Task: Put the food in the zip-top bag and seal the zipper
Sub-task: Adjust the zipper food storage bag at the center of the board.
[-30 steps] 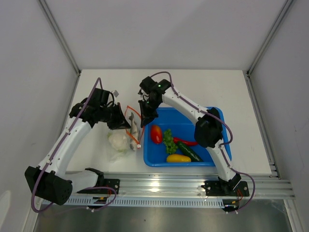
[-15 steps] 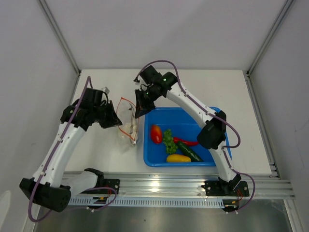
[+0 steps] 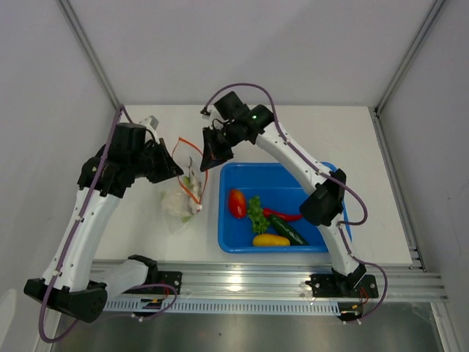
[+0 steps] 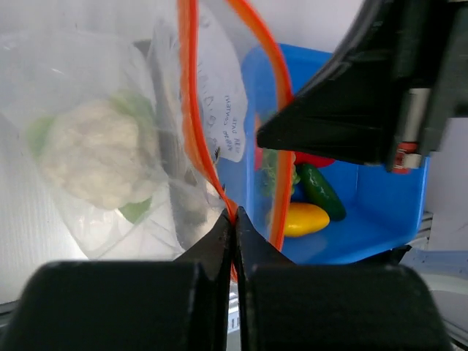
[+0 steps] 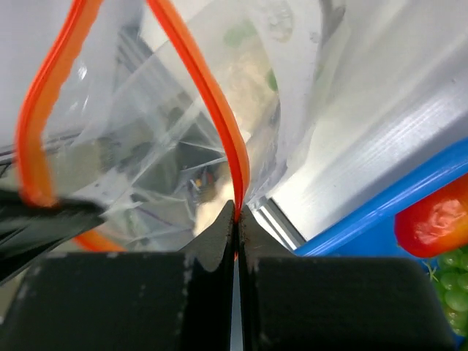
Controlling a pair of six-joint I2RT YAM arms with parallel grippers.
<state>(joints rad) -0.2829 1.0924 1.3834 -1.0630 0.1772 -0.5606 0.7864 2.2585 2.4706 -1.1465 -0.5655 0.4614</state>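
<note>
The zip-top bag (image 4: 88,73) is hanging in the air over the white table (image 3: 322,132), just to the left of the blue tray (image 3: 275,183), with its mouth turned up and gaping. The zipper (image 5: 219,117) is looping open in a wide orange-red ring, its two sides well apart.

Two pieces of the food are already lying inside: the white cauliflower (image 4: 95,157) is sagging in the lower part of the bag, and the grey fish (image 4: 167,146) is lying beside it against the plastic, nearer the tray.

The left gripper (image 4: 234,219) is pinching the zipper strip on its own side, its fingers pressed tight together on the orange edge. The right gripper (image 5: 235,212) is doing the same on the opposite side of the mouth, its fingers clamped on the strip with no gap showing. Between them the two claws are stretching the opening and carrying the bag's weight.

The other pieces are sitting in the tray: the red tomato (image 3: 237,203) at its left, the green lettuce (image 3: 256,214) just beside it, then the red chili (image 3: 282,215), the dark green cucumber (image 3: 292,232) and the yellow squash (image 3: 270,240) towards the near wall.
</note>
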